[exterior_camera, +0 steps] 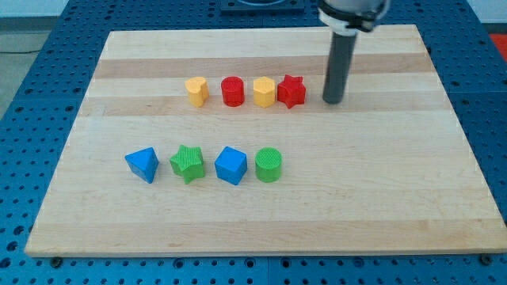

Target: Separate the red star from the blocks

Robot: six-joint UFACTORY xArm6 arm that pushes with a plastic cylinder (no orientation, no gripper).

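The red star (291,92) lies at the right end of the upper row, touching a yellow hexagon (264,92) on its left. Further left in that row are a red cylinder (233,91) and a yellow heart-like block (196,91). My tip (333,101) rests on the board just to the right of the red star, a small gap apart. A lower row holds a blue triangle (142,165), a green star (188,164), a blue cube (231,165) and a green cylinder (269,165).
The blocks sit on a light wooden board (396,198) on a blue perforated table (24,119). The rod's mount (352,12) hangs over the board's top edge.
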